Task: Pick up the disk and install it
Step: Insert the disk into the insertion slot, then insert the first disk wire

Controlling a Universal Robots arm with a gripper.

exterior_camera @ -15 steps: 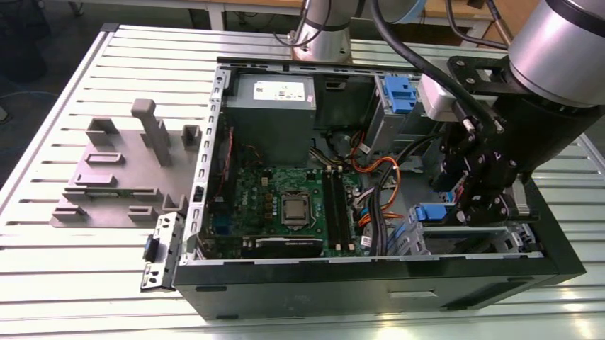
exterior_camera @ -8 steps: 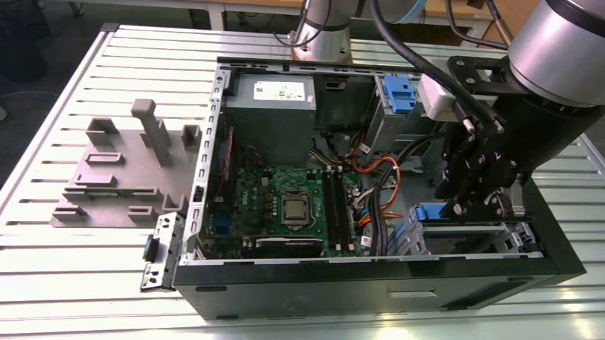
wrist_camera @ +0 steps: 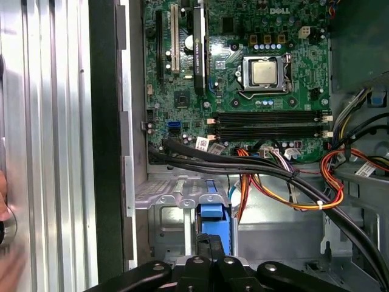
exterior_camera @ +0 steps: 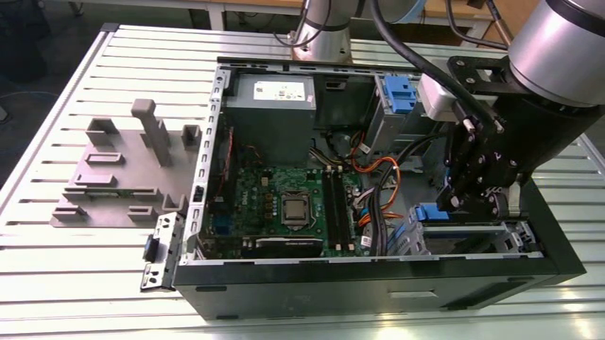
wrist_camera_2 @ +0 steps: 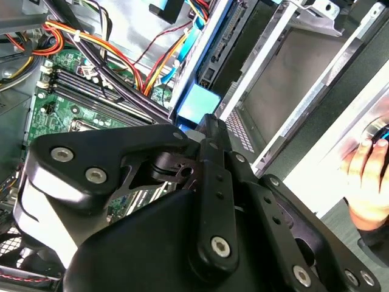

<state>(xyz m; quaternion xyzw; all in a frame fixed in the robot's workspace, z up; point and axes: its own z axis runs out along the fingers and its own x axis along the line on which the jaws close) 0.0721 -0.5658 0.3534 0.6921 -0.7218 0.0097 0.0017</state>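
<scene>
Disk (exterior_camera: 430, 212) lies low in the metal drive cage (wrist_camera: 164, 194), at the corner of the open computer case (exterior_camera: 203, 177) on the exterior view's right, front edge. Blue carrier end faces up out of the cage in both wrist views. Gripper (exterior_camera: 454, 205) stands right over it. Fingers (wrist_camera: 209, 246) look drawn together, tips on or just at the blue end; whether they pinch it or only press, cannot tell. Motherboard (exterior_camera: 283, 202) and cable bundle (wrist_camera: 255, 167) lie beside the cage, clear of the disk.

Judgement: pick-up is done and the disk is in its bay; what is left is final seating and letting go. Whether it has latched is not visible.

A person's hand (wrist_camera_2: 364, 176) rests outside the case wall.
</scene>
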